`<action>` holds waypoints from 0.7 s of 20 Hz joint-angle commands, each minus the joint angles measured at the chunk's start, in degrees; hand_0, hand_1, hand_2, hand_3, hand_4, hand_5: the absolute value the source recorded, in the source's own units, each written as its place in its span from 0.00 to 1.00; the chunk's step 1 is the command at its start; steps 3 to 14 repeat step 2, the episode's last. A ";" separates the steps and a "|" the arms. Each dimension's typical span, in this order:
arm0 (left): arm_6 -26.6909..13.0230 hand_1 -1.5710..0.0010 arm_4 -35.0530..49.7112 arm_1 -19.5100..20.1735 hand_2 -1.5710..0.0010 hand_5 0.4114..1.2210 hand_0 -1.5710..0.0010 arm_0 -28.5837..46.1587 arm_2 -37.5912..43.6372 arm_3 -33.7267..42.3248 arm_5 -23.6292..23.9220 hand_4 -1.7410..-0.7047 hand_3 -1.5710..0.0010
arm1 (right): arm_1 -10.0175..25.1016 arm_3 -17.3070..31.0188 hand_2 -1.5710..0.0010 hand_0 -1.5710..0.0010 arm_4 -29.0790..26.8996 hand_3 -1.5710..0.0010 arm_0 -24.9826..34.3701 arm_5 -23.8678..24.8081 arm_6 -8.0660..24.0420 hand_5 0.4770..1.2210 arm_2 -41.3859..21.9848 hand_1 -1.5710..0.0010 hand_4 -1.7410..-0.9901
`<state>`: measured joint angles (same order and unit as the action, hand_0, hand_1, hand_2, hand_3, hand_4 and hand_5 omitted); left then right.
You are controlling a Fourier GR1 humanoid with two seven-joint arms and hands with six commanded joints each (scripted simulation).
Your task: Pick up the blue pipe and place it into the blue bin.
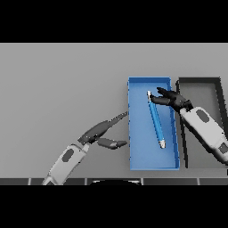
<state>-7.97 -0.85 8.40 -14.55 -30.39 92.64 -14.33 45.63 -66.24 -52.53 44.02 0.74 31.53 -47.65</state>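
The blue pipe (156, 119) lies with its long side on the floor of the blue bin (142, 153), running from the far end towards the near right. My right hand (174, 100) is over the bin by the pipe's far end. Its fingers are spread and relaxed, with one fingertip reaching to the pipe's far end. My left hand (96, 131) is open over the table just left of the blue bin, fingers straight and pointing towards the bin, thumb out to the side.
A black bin (200, 80) stands right of the blue bin, close beside it. My right forearm (207, 127) crosses over the black bin. Grey table (62, 80) stretches to the left and far side.
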 commanded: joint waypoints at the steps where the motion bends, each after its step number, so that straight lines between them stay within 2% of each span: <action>1: -0.12 1.00 0.15 -0.02 1.00 0.08 1.00 -0.49 0.32 -0.50 -0.09 0.83 1.00 | -0.04 -0.19 0.98 0.86 0.54 1.00 0.67 -0.22 0.55 0.42 -0.36 0.94 0.78; 14: 0.38 1.00 0.28 0.47 1.00 0.08 1.00 -0.51 0.70 -0.59 -0.26 0.83 1.00 | 0.29 -0.63 0.98 0.86 0.37 1.00 0.79 -0.04 0.73 0.43 -0.21 0.94 0.78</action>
